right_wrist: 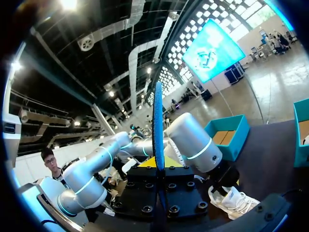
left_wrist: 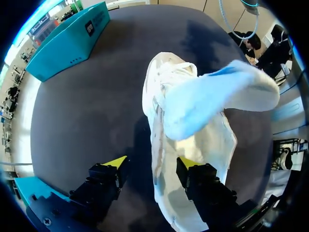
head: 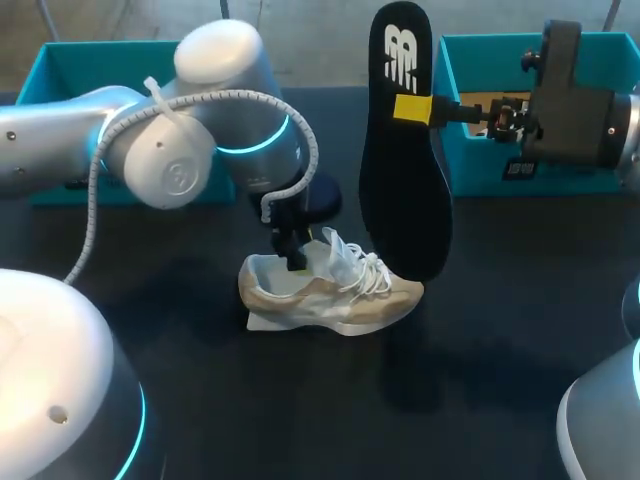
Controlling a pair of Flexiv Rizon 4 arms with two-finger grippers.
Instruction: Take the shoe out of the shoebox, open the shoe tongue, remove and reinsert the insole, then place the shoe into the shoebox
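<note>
With the insole (head: pixel 400 160) pinched upright in the right end effector (head: pixel 418 108), above the toe of the shoe (head: pixel 335 290) standing on the bench (head: pixel 480 340), tilt flat and feed the front end first into the opening. With the left end effector (left_wrist: pixel 150 163) spread astride the side wall, steady the shoe.

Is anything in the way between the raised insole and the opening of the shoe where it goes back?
Partly. The left gripper stands at the side of the shoe, one finger at its opening. Nothing else shows between the shoe and the raised insole.
</note>
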